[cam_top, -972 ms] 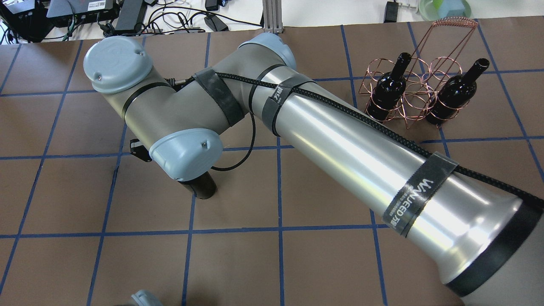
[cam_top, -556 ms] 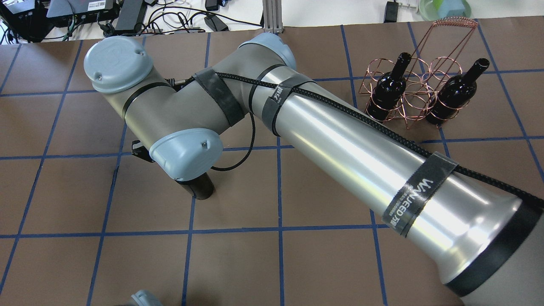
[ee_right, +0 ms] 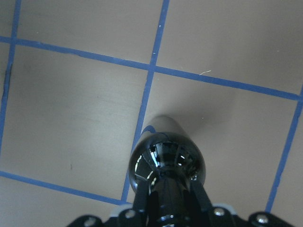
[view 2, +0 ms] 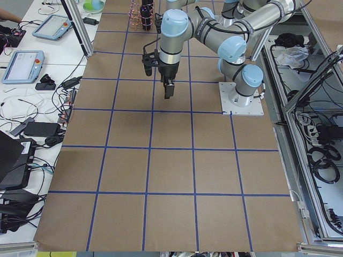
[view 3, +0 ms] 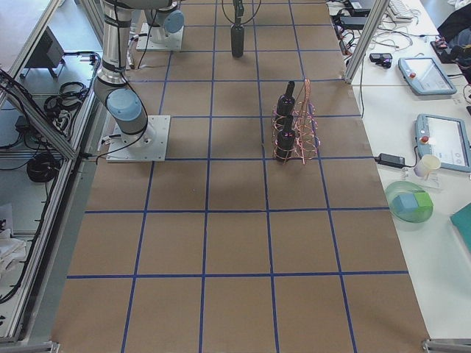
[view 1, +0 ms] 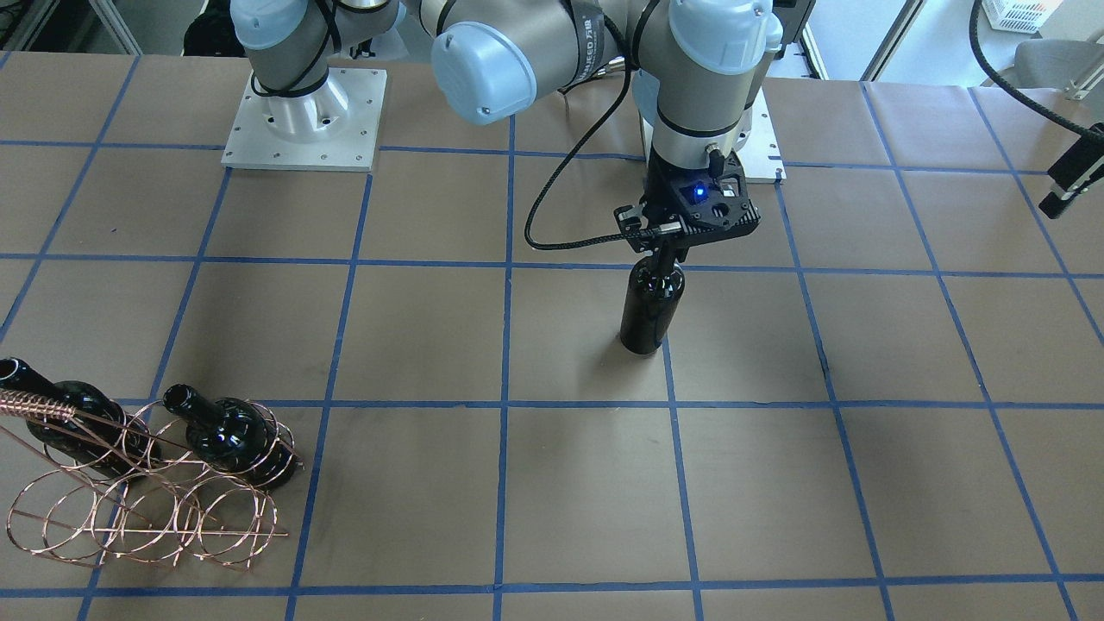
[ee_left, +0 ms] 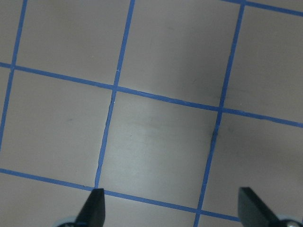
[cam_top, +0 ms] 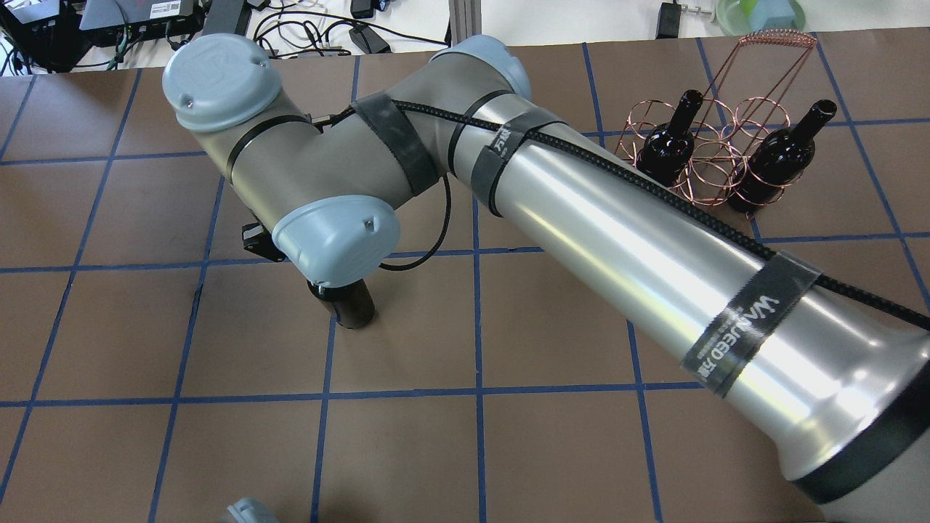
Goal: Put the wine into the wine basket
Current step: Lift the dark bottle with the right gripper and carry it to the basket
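A glossy near-black wine (view 1: 651, 310) bottle stands upright mid-table, also seen as wine (cam_top: 352, 309) under the wrist and wine (ee_right: 165, 156) from above. My right gripper (view 1: 666, 254) is shut on its neck, reaching across from the right side. Whether the base touches the table I cannot tell. The copper-wire wine basket (cam_top: 716, 163) stands at the far right, seen again as the wine basket (view 1: 129, 509). Two alike bottles (cam_top: 665, 152) (cam_top: 777, 160) sit in its outer hoops, and the middle hoop holds nothing. My left gripper (ee_left: 171, 194) hangs open high over bare brown paper.
Brown paper with a blue tape grid covers the table. Cables and electronics (cam_top: 218, 29) line the far edge, with a green bowl (cam_top: 759, 13) at the far right corner. The arms' base plates (view 1: 302, 121) sit at the robot's side. Tablets (view 3: 423, 73) lie off the table.
The right arm has shifted to the right and toward the far edge, carrying the bottle with it. The basket and its two bottles have not moved.
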Available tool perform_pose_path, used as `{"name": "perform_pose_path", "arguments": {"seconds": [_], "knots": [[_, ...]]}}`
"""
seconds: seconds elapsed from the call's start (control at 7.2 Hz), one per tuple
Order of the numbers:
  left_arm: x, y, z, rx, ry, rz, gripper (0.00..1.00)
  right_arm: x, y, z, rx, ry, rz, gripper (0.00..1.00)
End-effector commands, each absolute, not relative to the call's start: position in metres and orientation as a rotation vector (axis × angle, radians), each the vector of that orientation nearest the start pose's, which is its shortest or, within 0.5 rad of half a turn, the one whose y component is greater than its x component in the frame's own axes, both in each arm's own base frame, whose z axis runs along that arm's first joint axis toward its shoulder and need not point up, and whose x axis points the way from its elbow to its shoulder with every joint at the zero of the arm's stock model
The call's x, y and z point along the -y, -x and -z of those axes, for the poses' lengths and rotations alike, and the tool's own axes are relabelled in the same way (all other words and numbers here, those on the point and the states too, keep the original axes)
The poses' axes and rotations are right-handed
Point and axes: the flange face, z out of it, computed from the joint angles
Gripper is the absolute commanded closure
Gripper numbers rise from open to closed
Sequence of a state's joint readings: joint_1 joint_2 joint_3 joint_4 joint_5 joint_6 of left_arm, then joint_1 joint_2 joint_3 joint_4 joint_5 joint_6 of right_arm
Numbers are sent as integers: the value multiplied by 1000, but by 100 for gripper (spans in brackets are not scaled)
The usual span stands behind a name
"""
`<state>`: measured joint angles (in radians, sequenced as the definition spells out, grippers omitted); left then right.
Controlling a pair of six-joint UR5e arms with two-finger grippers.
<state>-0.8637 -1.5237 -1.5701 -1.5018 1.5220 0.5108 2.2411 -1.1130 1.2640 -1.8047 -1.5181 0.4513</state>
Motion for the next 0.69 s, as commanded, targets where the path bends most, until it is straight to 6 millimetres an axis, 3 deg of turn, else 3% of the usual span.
{"name": "perform_pose_path", "arguments": {"seconds": [0.0, 0.14, 0.28, 0.56], "knots": [[469, -164, -537, -3094, 208, 197, 0, 469, -482, -431, -3036, 403, 61, 100], [470, -135, -550, -3068, 226, 175, 0, 480, -448, -454, -3036, 441, 68, 100], [469, -92, -554, -3084, 271, 130, 0, 490, -403, -474, -3045, 474, 40, 100], [466, -11, -560, -3076, 326, 116, 0, 487, -306, -512, -3084, 538, 15, 100]]}}
